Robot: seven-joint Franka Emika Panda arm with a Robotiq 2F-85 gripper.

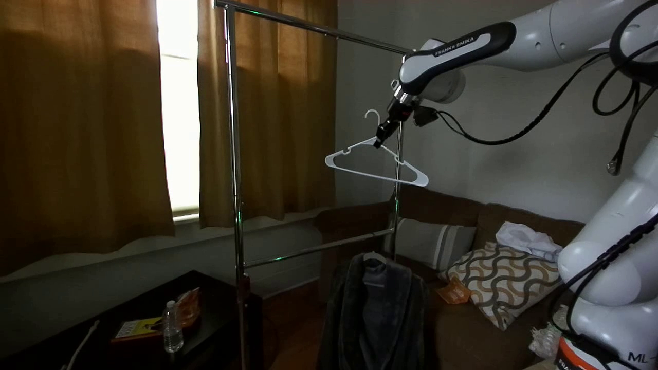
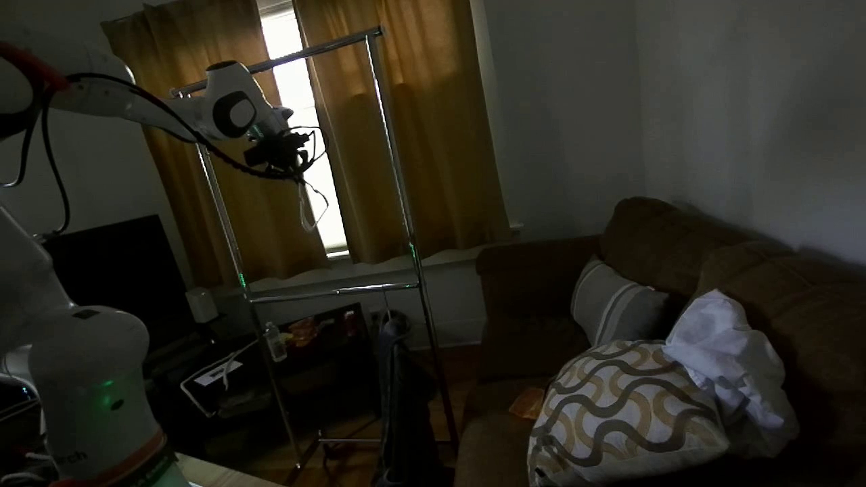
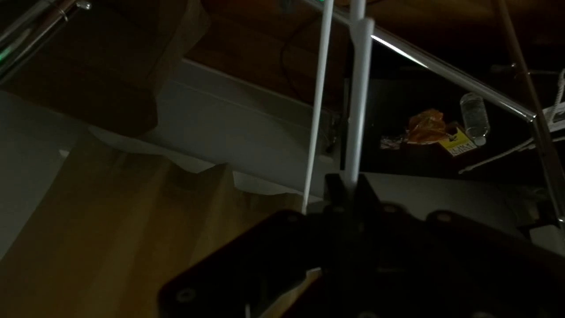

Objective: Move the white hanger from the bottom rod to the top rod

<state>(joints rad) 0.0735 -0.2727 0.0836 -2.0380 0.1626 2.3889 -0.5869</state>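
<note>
The white hanger hangs in the air, its hook upward and apart from both rods. My gripper is shut on its shoulder, just beside the neck. In the wrist view the fingertips pinch the white hanger, whose lower bar runs alongside. Edge-on, the hanger dangles under the gripper in an exterior view. The top rod passes higher than the hook in the picture. Well below the hanger runs the bottom rod, seen also as a bottom rod with a garment on it.
A dark garment hangs from the lower rail. The rack's uprights flank the hanger's space. Behind are curtains. A brown sofa with pillows stands alongside, and a dark table holds a bottle.
</note>
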